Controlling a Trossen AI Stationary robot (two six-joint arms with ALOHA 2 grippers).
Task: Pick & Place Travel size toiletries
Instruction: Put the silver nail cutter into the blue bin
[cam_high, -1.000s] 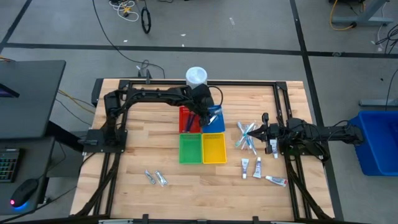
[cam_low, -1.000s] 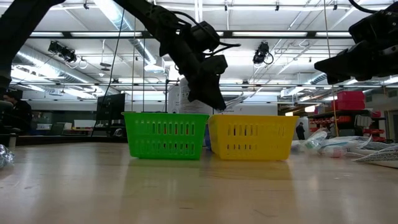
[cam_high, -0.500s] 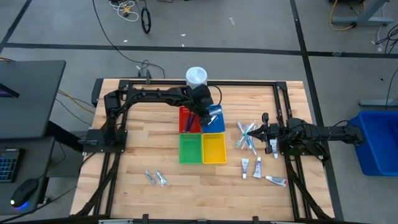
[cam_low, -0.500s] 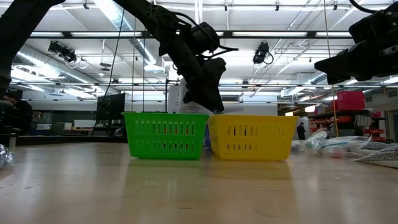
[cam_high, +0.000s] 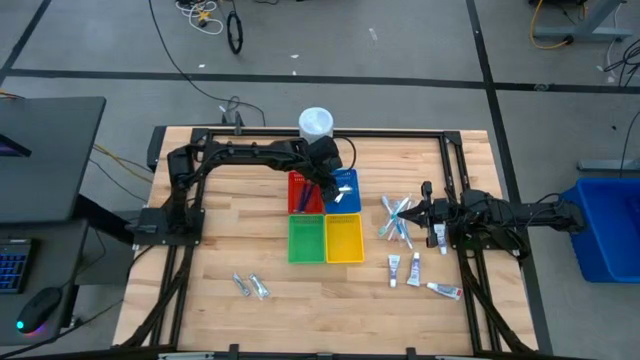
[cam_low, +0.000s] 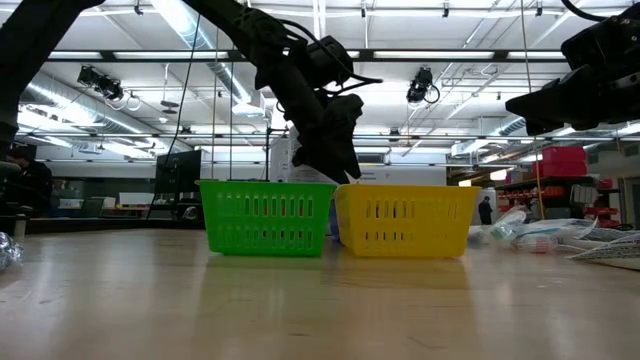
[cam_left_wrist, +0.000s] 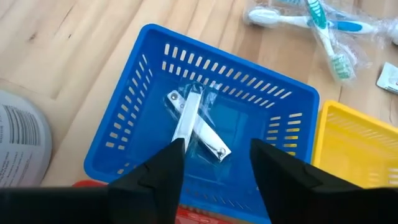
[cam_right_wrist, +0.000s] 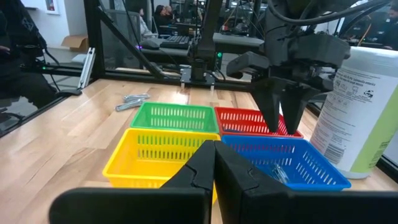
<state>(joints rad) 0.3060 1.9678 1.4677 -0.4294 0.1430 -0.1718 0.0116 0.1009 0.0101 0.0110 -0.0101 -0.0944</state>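
Left gripper (cam_left_wrist: 211, 165) open (empty) above blue tray (cam_left_wrist: 140, 118), two nail clippers (cam_left_wrist: 193, 124) inside

1. The left gripper (cam_left_wrist: 214, 165), above the blue tray (cam_left_wrist: 143, 124), now has its fingers (cam_left_wrist: 168, 168) spread apart; a second ago they were closer together.
2. A packet of metal nail clippers (cam_left_wrist: 196, 124) now lies loose on the blue tray's floor, clear of the fingers. In the earlier overhead pictures the gripper partly covered that spot.
3. In the overhead view, the left gripper has hardly moved.
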